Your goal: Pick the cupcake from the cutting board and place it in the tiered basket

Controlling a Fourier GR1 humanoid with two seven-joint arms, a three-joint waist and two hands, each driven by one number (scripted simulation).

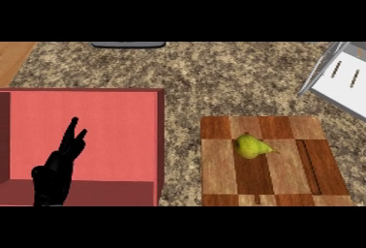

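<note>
A wooden cutting board [286,186] lies on the speckled counter at the lower right. On it rests a yellow-green pear-shaped fruit [251,146]; I see no cupcake. A red open-topped box [107,121] takes up the left side, with my left hand [53,177] resting over it, fingers straight and pointing up. A white and grey slatted object [343,80], perhaps the tiered basket, shows at the upper right edge. My right hand is out of sight.
A dark flat object [129,44] peeks in at the top edge. A strip of wooden surface [13,55] shows at the top left. Speckled counter [214,77] stretches between the red box, the board and the white object.
</note>
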